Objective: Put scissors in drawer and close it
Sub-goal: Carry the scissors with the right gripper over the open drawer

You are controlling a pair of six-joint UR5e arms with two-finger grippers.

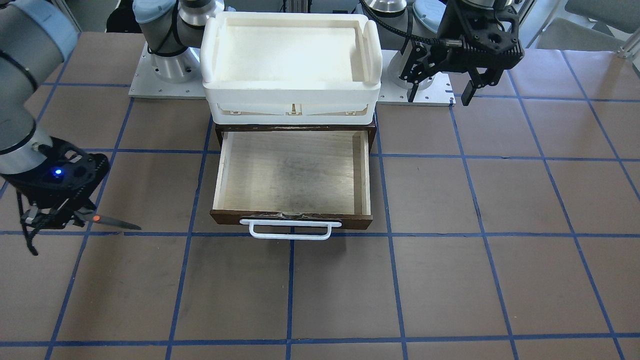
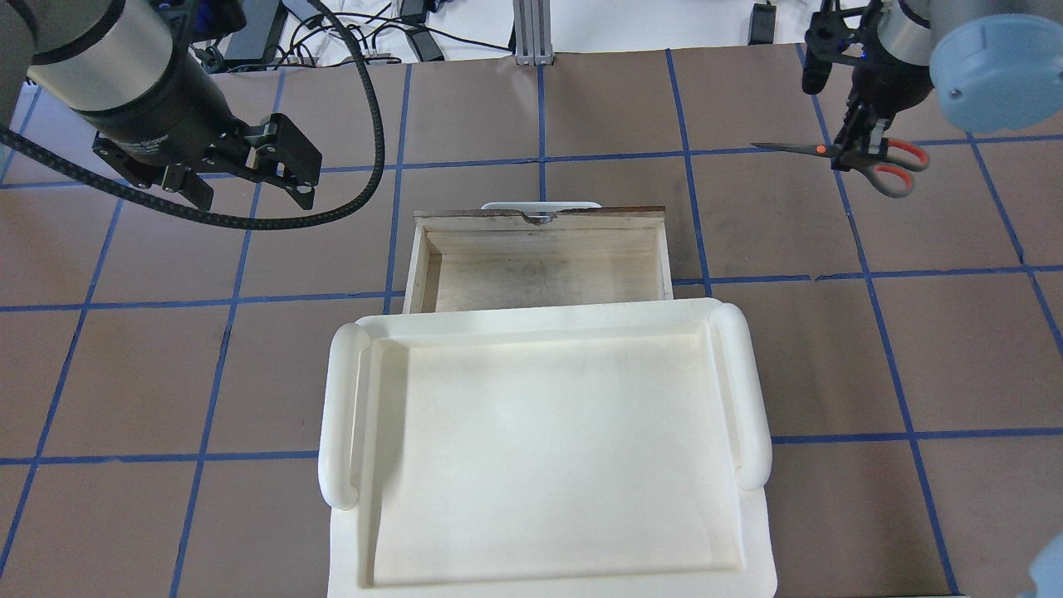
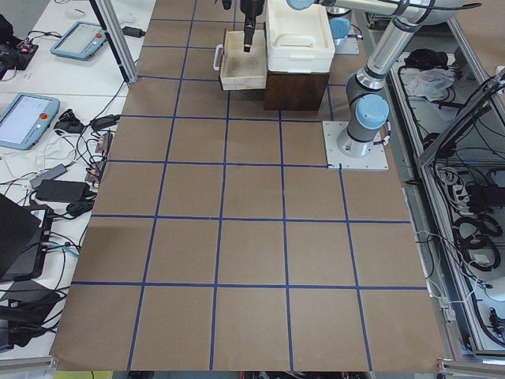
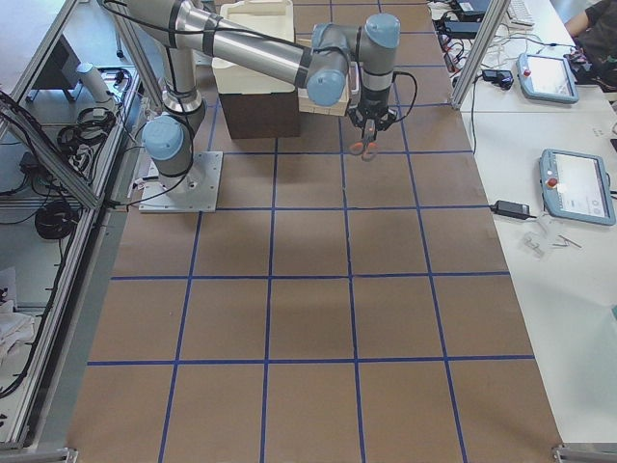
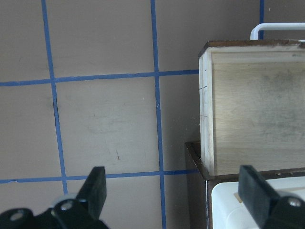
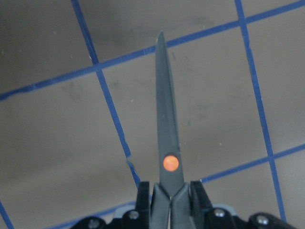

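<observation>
My right gripper [image 2: 864,139] is shut on the scissors [image 2: 818,149], near the orange pivot dot. The grey and orange-red handles stick out behind it and the dark blades point level toward the drawer's side. In the right wrist view the scissors [image 6: 167,143] lie between the two fingers over brown table. The drawer [image 2: 540,266] stands pulled open and empty, with its white bar handle [image 1: 290,230] at the front. The scissors [image 1: 107,221] are well to one side of the drawer [image 1: 292,175]. My left gripper [image 2: 249,189] is open and empty, beside the drawer's other side.
A white foam tray [image 2: 340,415] sits on top of the dark cabinet [image 1: 295,127] that houses the drawer. The table is brown with a blue tape grid. The arm bases [image 1: 165,75] stand on metal plates behind the cabinet.
</observation>
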